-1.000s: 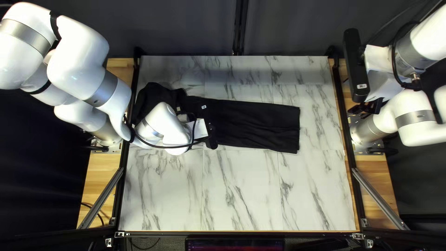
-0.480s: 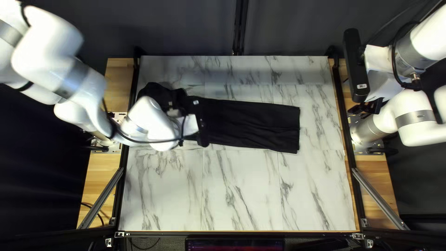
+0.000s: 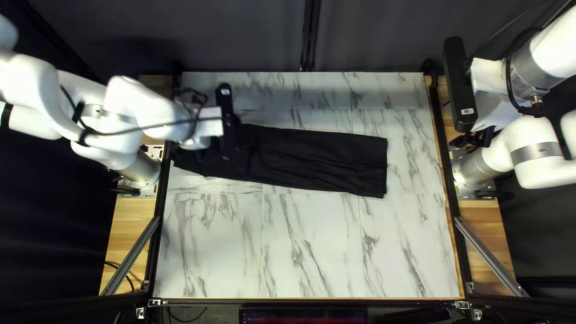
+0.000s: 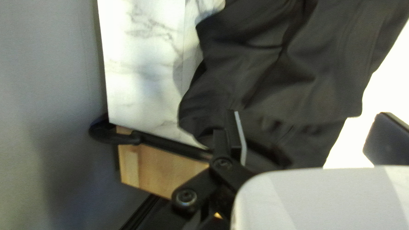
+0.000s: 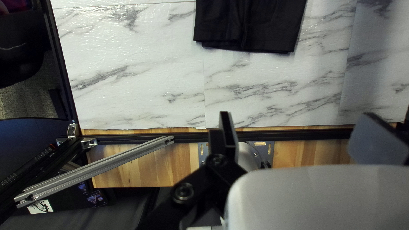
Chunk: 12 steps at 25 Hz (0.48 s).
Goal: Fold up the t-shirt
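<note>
Left gripper (image 4: 310,114): jaws released, fingers wide apart, poised above the t-shirt's rumpled end; grasping nothing. Presumably spread so, to clear the cloth or to take fresh hold of it.

Right gripper (image 5: 297,114): likewise released, nothing between its fingers; parked beyond the t-shirt's squared end. Probably kept aside to leave my left arm (image 3: 144,108) room.

T-shirt (image 3: 324,156): one, black, laid as a long, narrow strip. Squared end toward my right arm (image 3: 540,60), edges layered and fairly straight; rumpled end beneath my left gripper. The narrow shape suggests the lengthwise folding is largely done, the crosswise folds still wanting.

Next entry, in my judgement: tidy the loose end, then turn it over toward the squared one. Hazard: pinching only the upper layer would drag the strip askew.

Tabletop (image 3: 312,252): marble-patterned, under and around the t-shirt; its flat expanse gives the folds something to lie against.

Curtain (image 3: 384,42): dark, hung past the t-shirt, behind the tabletop's far edge; backdrop only, I judge.
</note>
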Motion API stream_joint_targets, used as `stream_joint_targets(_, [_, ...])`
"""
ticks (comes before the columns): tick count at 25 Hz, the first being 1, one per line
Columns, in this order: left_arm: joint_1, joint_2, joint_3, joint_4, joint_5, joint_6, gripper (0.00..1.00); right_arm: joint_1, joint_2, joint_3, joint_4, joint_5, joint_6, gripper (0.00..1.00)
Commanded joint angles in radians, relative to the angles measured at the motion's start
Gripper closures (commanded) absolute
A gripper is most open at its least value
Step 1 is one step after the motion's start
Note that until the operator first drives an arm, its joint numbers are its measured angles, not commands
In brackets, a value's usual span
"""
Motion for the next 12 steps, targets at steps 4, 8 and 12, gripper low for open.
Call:
stream_joint_targets(4, [0.033,-0.206,-0.082,-0.132,0.217,0.172,0.00,0.000,0.000,0.000,0.000,0.000,0.000,0.00])
stream_joint_targets(8, [-0.024,-0.271,-0.063,-0.146,0.244,0.170,0.00,0.000,0.000,0.000,0.000,0.000,0.000,0.00])
stream_joint_targets(12, [-0.022,-0.274,-0.059,-0.148,0.241,0.174,0.00,0.000,0.000,0.000,0.000,0.000,0.000,0.00])
